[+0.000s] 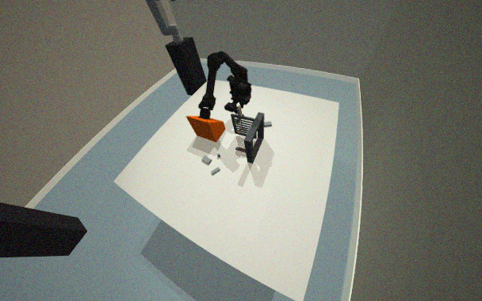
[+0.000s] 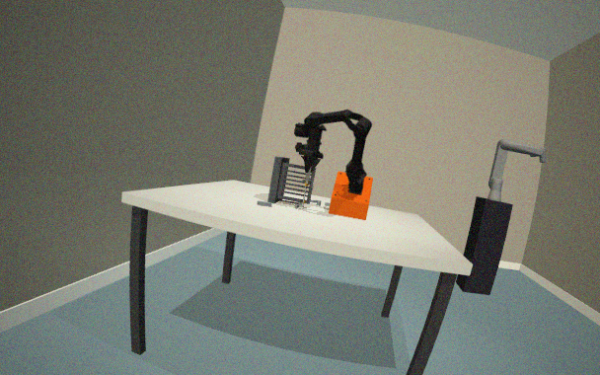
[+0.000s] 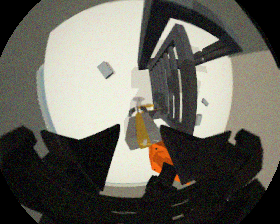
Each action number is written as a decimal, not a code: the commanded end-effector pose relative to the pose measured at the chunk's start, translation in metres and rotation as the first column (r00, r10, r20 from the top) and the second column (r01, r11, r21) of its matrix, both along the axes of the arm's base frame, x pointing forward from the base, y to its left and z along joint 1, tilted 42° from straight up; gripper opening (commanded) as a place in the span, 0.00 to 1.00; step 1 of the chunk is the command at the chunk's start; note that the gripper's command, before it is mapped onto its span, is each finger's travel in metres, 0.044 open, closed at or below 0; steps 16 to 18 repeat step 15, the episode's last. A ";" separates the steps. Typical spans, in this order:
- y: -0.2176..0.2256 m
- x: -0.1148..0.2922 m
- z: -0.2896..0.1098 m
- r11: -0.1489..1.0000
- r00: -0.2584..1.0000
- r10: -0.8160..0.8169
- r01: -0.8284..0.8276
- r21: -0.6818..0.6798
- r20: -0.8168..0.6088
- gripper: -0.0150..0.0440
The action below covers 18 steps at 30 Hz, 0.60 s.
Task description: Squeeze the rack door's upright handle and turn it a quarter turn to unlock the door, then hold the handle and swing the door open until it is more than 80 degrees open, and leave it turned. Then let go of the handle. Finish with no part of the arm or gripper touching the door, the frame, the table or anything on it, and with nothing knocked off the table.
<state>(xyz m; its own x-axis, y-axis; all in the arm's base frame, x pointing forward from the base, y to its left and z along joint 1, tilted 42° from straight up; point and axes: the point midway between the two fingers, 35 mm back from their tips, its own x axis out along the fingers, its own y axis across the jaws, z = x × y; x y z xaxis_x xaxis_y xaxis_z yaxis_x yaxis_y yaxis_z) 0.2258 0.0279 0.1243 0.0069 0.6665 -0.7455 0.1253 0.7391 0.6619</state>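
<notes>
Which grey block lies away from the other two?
In top view, the grey block right of the door frame; the other two lie left, together.

Top high, looking down; exterior side-on, farther; wrist close.

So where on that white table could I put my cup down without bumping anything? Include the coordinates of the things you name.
In the top view, there's bare room on the white table (image 1: 275,222) (image 2: 283,232), from the two small grey blocks (image 1: 206,160) (image 1: 216,171) toward the edge away from the arm (image 1: 212,79) (image 2: 359,148). It's crowded between the orange block (image 1: 208,128) (image 2: 349,202) and the dark frame (image 1: 254,136) (image 2: 277,180) (image 3: 151,30).
</notes>
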 end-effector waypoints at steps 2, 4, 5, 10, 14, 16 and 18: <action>-0.006 0.000 0.006 1.000 1.000 -0.005 0.005 -0.005 -0.002 0.74; -0.008 0.000 0.008 1.000 1.000 -0.008 0.008 -0.006 -0.002 0.74; -0.009 0.000 0.009 1.000 1.000 -0.009 0.009 -0.006 -0.003 0.74; -0.014 0.000 0.014 1.000 1.000 -0.016 0.016 -0.007 -0.005 0.74; -0.018 0.000 0.019 1.000 1.000 -0.022 0.022 -0.008 -0.007 0.74; -0.019 0.000 0.020 1.000 1.000 -0.023 0.023 -0.008 -0.007 0.74; -0.019 0.000 0.020 1.000 1.000 -0.023 0.023 -0.008 -0.007 0.74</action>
